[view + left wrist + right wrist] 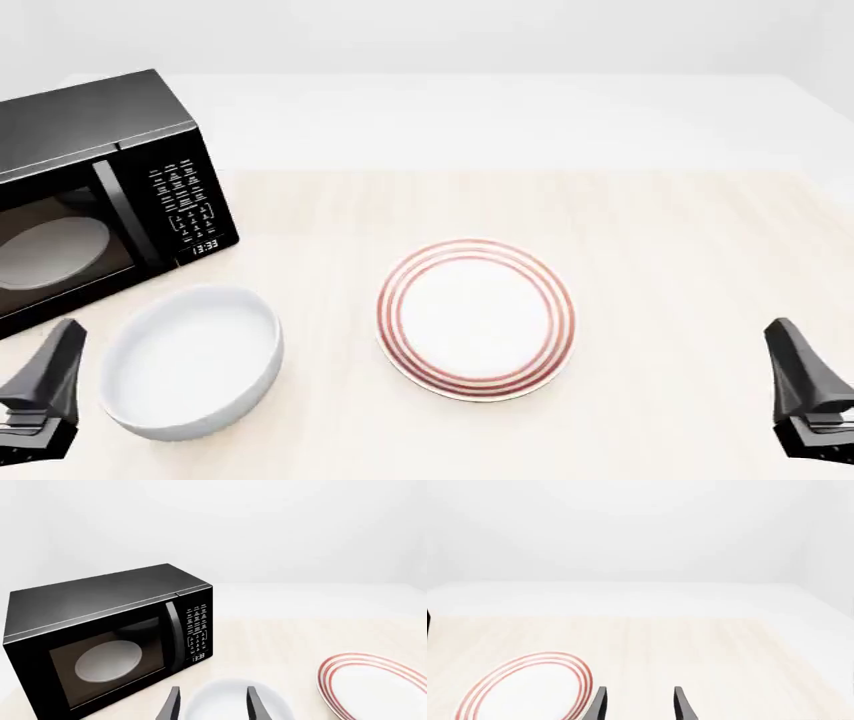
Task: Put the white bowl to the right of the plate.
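Observation:
The white bowl (190,360) stands on the table to the left of the plate (475,318), which is flat with red rings round its rim. In the left wrist view the white bowl (223,700) shows between and beyond the two fingers, and the plate (377,687) lies off to one side. My left gripper (212,705) is open and holds nothing; in the front view it (40,385) sits at the lower left, just left of the bowl. My right gripper (639,705) is open and bare, at the lower right (807,385), well clear of the plate (527,687).
A black microwave (100,190) with its door shut stands at the back left, close behind the bowl; a white disc shows through its window. Bare wooden tabletop (694,260) stretches to the right of the plate.

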